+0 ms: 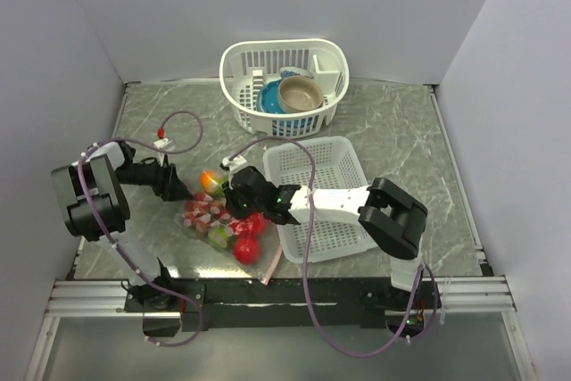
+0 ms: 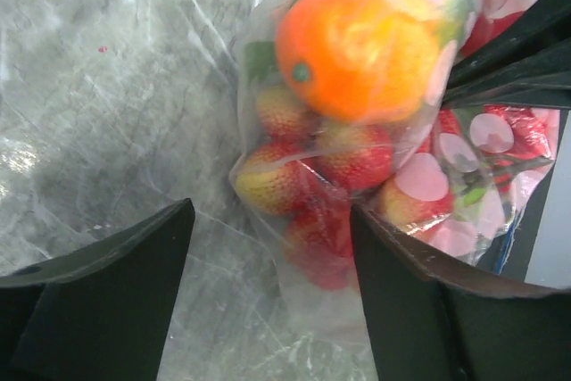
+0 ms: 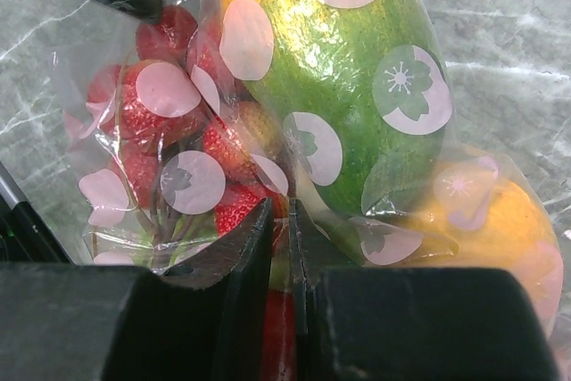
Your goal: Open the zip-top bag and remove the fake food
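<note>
Clear floppy zip-top bag (image 1: 212, 219) of glossy fake food (image 2: 357, 42) lies on grey marble counter (image 1: 393, 131), long axis diagonal toward near edge; left hand (image 2: 272, 220) spread astride far end; right hand (image 3: 279, 211) pinching film mid-bag

Our left gripper (image 1: 175, 187) reaches in from the left edge, jaws wide apart. Our right gripper (image 1: 235, 203), stretched from the near-right corner, pinches the bag (image 1: 207, 223).
</note>
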